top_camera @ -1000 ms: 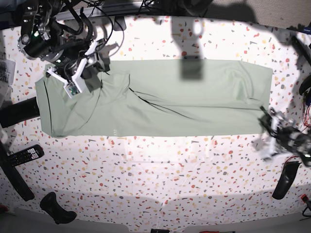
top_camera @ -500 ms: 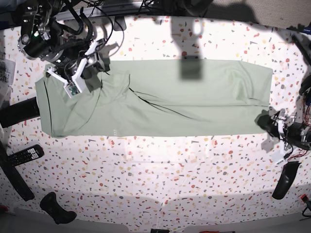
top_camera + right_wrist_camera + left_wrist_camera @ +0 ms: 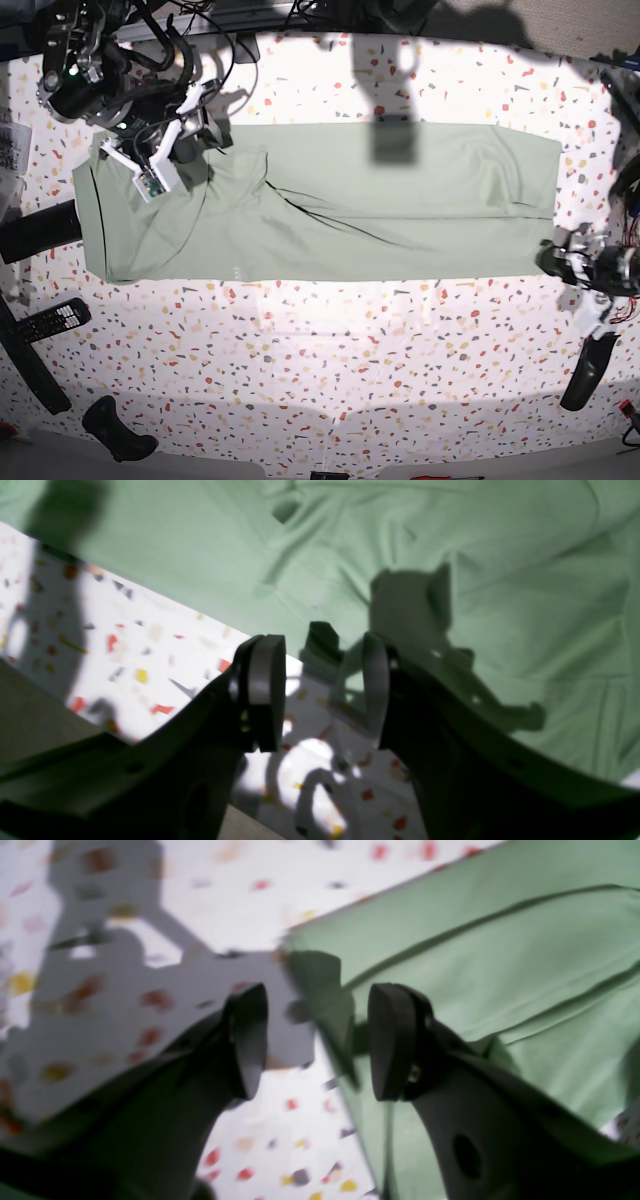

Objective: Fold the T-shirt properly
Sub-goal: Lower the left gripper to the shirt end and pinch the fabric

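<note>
The pale sage-green T-shirt [image 3: 380, 200] lies flat on the speckled table [image 3: 330, 350] as a long band, with creases near its left end. My right gripper [image 3: 145, 165] hovers over the shirt's upper left part. In the right wrist view it [image 3: 320, 690] is open above the shirt [image 3: 425, 545], at its edge. My left gripper [image 3: 562, 262] is at the shirt's lower right corner. In the left wrist view it [image 3: 315, 1040] is open with the corner of the shirt [image 3: 500, 965] between its fingers [image 3: 247, 1040].
A remote control [image 3: 50, 320] and a black bar [image 3: 40, 228] lie at the table's left edge. A black handle-like object [image 3: 115, 430] lies at the lower left. Another black object [image 3: 588, 370] lies at the lower right, close under my left arm.
My left gripper has turned but barely shifted, staying by the shirt's lower right corner. The right arm has barely shifted. The shirt has not moved.
</note>
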Controlling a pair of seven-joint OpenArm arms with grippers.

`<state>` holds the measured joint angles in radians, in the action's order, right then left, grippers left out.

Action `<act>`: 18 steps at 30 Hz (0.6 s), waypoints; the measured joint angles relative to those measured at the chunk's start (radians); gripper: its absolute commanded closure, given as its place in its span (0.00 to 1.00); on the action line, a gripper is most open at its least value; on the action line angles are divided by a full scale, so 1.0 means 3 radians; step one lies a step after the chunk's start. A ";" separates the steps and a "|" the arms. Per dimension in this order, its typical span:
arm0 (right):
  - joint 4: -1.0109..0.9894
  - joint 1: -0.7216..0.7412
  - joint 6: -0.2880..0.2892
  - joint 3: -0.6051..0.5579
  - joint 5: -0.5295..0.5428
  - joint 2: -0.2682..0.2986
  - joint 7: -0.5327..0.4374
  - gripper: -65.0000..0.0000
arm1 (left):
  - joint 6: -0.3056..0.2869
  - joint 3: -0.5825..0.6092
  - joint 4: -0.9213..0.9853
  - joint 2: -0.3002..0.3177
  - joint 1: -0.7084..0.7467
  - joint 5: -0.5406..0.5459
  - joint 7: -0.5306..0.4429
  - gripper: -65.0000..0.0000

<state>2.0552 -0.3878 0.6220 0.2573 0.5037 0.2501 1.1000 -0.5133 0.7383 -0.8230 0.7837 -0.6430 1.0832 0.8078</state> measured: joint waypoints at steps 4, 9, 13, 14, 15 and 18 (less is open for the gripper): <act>0.0000 0.0000 0.0000 0.0000 0.0000 0.0000 0.0004 0.62 | -0.0033 0.0000 0.0001 -0.0027 0.0055 -0.0013 0.0083 0.54; 0.0000 0.0000 0.0000 0.0000 -0.0001 0.0000 0.0004 0.62 | -0.0215 0.0000 0.0001 -0.0036 0.0046 -0.0009 0.0256 0.54; 0.0000 0.0000 0.0000 0.0000 0.0006 0.0001 0.0003 0.62 | -0.0214 0.0000 0.0001 -0.0034 0.0046 0.0179 0.0280 0.54; 0.0000 0.0000 0.0000 0.0000 0.0006 -0.0001 0.0001 0.62 | -0.0305 0.0000 0.0001 -0.0038 0.0045 0.0261 0.0354 0.54; 0.0000 0.0000 0.0000 0.0000 0.0005 0.0000 0.0004 0.62 | -0.0394 0.0000 0.0001 -0.0041 0.0045 0.0346 0.0417 0.54; 0.0000 0.0000 0.0000 0.0000 0.0005 0.0001 0.0003 0.62 | -0.0562 0.0000 0.0001 -0.0043 0.0046 0.0601 0.0608 0.54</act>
<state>2.0552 -0.3878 0.6220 0.2573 0.5053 0.2504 1.1007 -0.6819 0.7383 -0.8227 0.7708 -0.6292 1.2636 0.9901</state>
